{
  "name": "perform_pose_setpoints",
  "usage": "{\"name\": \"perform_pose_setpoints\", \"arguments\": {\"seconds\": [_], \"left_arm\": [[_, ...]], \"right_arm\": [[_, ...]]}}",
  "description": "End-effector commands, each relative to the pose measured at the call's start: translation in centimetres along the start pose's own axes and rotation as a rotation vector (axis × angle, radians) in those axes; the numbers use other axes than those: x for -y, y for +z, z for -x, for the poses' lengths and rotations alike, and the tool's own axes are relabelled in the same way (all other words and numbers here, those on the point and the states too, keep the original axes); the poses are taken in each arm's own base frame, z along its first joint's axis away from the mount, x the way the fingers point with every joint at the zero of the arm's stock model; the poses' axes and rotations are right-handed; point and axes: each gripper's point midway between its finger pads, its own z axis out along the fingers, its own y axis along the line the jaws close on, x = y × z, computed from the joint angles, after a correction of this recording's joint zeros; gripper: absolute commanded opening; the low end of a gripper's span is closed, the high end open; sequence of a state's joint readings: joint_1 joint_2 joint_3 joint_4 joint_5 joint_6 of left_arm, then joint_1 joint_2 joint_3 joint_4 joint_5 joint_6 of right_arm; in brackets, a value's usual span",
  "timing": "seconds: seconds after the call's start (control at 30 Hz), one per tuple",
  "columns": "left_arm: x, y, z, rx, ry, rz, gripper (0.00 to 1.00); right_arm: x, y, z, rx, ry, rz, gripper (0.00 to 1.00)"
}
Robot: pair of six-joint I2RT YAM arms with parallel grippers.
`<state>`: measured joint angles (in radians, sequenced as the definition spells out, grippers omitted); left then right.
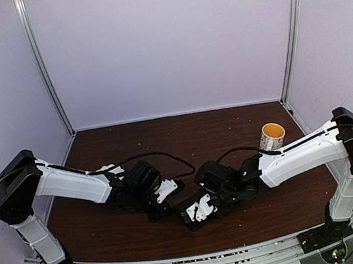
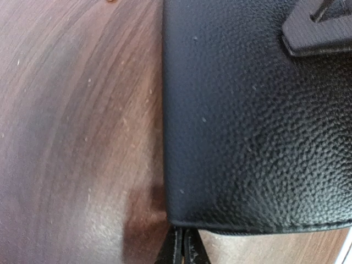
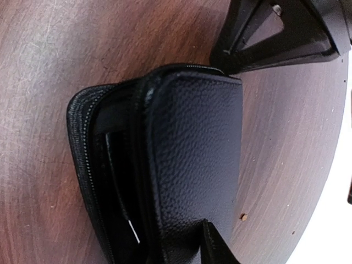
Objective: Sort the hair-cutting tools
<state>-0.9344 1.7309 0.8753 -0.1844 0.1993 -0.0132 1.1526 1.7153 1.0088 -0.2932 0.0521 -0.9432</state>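
Left gripper (image 2: 183, 248) and right gripper (image 1: 204, 209) meet at the black zip case (image 3: 198, 148), mid-table.
The left fingers sit nearly closed, their tips at the case's edge at 6 o'clock in the left wrist view; I cannot tell whether they pinch anything. One right finger (image 3: 215, 245) rests on the pebbled lid and the other shows faintly at the case's opening, the two slightly apart. The case lies part-unzipped. The hair-cutting tools cannot be made out; only a bright sliver (image 3: 133, 232) shows in its dark gap. A cup (image 1: 272, 136) stands at 2 o'clock from the case on the brown table (image 1: 183, 134).
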Motion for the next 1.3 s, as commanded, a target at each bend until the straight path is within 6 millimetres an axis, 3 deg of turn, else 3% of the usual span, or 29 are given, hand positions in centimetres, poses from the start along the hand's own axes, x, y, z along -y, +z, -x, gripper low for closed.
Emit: {"name": "perform_pose_setpoints", "arguments": {"seconds": [0.0,0.17,0.3,0.37,0.5,0.63,0.77,1.07,1.27], "left_arm": [[0.0,-0.9,-1.6,-0.015,-0.06,0.003,0.0],[2.3,-0.7,-3.4,-0.051,-0.097,-0.083,0.0],[5.7,-0.8,-2.6,0.001,-0.064,-0.217,0.0],[6.4,-0.7,-1.9,0.019,-0.06,-0.251,0.0],[6.4,-0.4,-0.9,0.048,-0.063,-0.256,0.0],[5.0,0.0,-1.4,0.014,-0.059,-0.173,0.0],[4.0,0.1,-1.5,0.0,-0.048,-0.123,0.0],[4.1,-0.6,-1.0,0.009,-0.028,-0.127,0.0],[8.4,-1.3,0.6,0.063,0.054,-0.291,0.0]], "right_arm": [[-2.9,1.4,-1.1,-0.032,-0.017,0.079,0.19],[-4.1,2.5,-2.5,-0.096,-0.022,0.101,0.16],[-5.5,3.4,-3.5,-0.141,-0.032,0.122,0.2],[-6.2,3.3,-3.8,-0.149,-0.046,0.127,0.23],[-6.6,2.1,-3.8,-0.142,-0.033,0.134,0.33],[-6.7,-0.7,-3.4,-0.09,-0.006,0.15,0.48],[-6.5,-2.2,-2.9,-0.044,0.033,0.145,0.52],[-5.7,-0.5,-2.3,-0.047,0.079,0.123,0.48],[-6.8,0.8,-2.6,-0.06,0.076,0.16,0.44]]}}
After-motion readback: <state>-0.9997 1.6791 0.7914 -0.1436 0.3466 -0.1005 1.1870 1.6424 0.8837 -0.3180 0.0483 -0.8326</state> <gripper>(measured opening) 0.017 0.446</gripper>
